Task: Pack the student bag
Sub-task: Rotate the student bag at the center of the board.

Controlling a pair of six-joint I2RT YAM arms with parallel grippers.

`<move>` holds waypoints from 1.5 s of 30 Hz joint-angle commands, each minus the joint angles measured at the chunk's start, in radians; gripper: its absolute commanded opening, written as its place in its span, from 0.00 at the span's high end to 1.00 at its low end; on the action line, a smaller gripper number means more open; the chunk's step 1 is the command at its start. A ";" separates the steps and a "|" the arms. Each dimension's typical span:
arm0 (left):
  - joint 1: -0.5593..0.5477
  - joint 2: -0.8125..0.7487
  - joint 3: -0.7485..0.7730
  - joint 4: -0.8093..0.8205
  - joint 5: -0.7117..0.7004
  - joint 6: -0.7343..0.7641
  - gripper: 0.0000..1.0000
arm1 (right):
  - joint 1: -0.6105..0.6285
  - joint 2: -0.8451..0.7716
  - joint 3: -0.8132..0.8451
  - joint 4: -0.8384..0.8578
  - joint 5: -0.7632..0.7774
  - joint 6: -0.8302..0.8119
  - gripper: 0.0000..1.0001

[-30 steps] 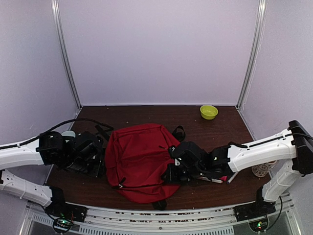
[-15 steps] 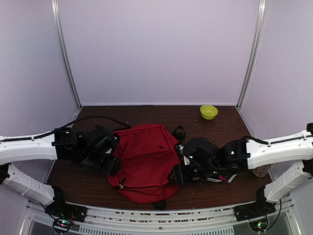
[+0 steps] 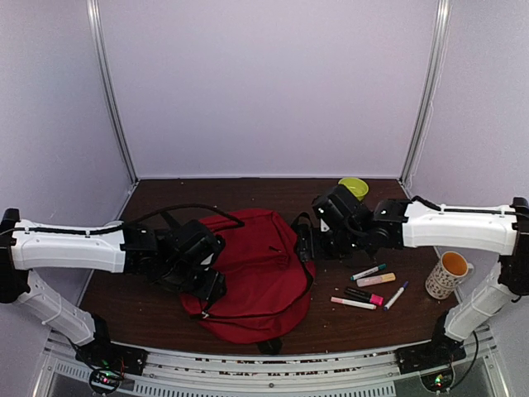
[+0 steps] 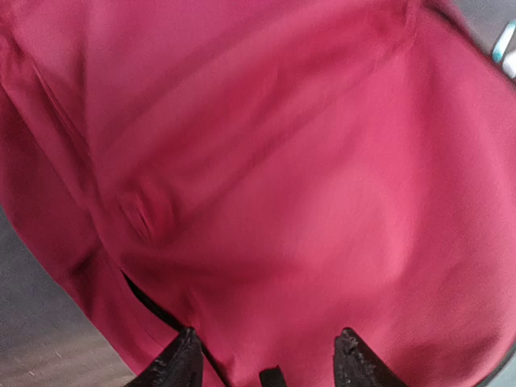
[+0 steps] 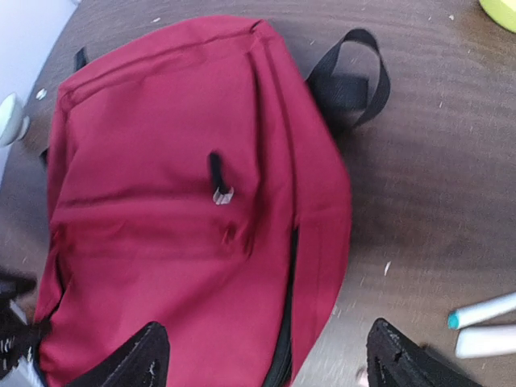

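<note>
Pale lilac walls (image 3: 264, 83) with metal corner posts are enclosing a dark brown wood-grain counter (image 3: 388, 219) flecked with light specks. The student bag (image 3: 256, 273) is lying mid-counter toward the near edge, its black top loop pointing far right. The left end effector (image 4: 266, 359) is sitting over the bag's left side, fingers spread above red fabric. The right end effector (image 5: 270, 339) is hovering by the bag's right edge, fingers spread wide, pinching nothing. A white cup (image 3: 446, 275) with an orange inside is standing at the right edge, a yellow-green bowl (image 3: 355, 187) is sitting far back, and markers (image 3: 368, 285) are lying between bag and cup.
</note>
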 commanded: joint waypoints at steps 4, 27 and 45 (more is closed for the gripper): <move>-0.081 0.033 -0.108 0.064 0.078 -0.123 0.36 | -0.142 0.268 0.170 0.032 -0.049 -0.123 0.18; 0.135 0.147 -0.222 0.134 0.047 -0.050 0.35 | -0.104 0.254 -0.139 0.278 -0.319 0.033 0.93; 0.355 0.191 0.131 0.020 -0.101 0.170 0.36 | 0.204 0.196 -0.138 0.383 -0.307 0.239 0.93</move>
